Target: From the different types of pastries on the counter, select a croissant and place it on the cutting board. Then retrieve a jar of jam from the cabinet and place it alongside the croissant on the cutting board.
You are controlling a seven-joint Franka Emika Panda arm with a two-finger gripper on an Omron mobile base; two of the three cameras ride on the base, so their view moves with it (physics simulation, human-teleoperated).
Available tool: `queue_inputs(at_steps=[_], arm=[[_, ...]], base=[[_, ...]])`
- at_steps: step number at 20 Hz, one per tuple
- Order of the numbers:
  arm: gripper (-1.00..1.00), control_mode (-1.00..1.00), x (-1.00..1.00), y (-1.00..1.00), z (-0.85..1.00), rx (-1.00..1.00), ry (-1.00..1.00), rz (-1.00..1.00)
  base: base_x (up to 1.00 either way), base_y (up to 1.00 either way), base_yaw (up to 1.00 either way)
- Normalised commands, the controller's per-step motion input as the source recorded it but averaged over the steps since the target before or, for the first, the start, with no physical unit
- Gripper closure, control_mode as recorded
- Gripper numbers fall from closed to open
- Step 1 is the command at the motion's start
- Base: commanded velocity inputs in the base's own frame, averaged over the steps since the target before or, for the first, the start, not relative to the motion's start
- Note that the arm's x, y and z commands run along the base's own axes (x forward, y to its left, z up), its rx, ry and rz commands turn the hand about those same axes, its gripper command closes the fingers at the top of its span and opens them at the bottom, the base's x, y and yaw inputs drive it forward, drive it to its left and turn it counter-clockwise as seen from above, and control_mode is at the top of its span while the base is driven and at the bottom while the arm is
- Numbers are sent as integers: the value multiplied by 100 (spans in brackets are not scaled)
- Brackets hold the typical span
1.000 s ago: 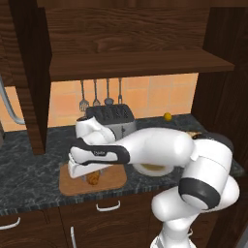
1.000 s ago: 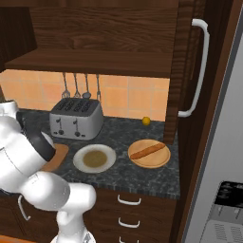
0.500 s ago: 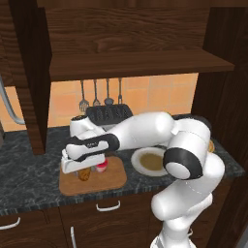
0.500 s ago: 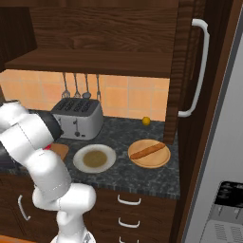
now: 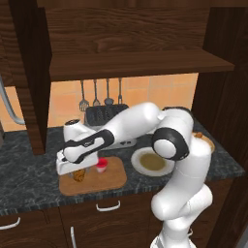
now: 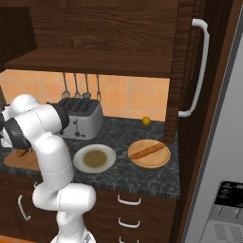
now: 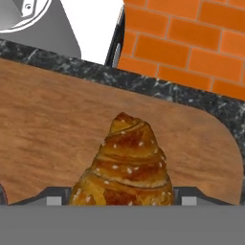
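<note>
The golden-brown croissant [image 5: 79, 175] lies on the left part of the wooden cutting board [image 5: 104, 181], on the dark counter [image 5: 29, 186]. Just to its right on the board stands the jar of jam [image 5: 100, 165], red-lidded, upright and free. My gripper [image 5: 75, 169] holds the croissant. In the hand view the croissant [image 7: 125, 165] rises close up between the fingertips [image 7: 50, 197], with the board [image 7: 52, 124] under it. From the right, the croissant [image 6: 21, 153] and board [image 6: 23, 162] peek out behind my arm.
A toaster [image 5: 109, 118] stands behind the board. A white plate [image 5: 152, 162] sits to its right. Further right a round wooden plate holds the long thin pastry [image 6: 148, 152]. The cabinet shelf [image 5: 131, 65] hangs low overhead, with a side panel [image 5: 36, 97] at the left.
The jar of jam has appeared on the board beside the croissant and now stands free. My hand has shifted left, carrying the croissant with it.
</note>
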Motion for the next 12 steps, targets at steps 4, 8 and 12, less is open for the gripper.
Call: queue_inputs(at_steps=[4, 8, 12], arm=[[100, -100, 2, 7, -27, 0, -1, 0], [100, -100, -1, 0, -27, 0, -5, 0], [-100, -100, -1, 0, -31, 0, 0, 0]], base=[[0, 0, 0], [0, 0, 0], [0, 0, 0]])
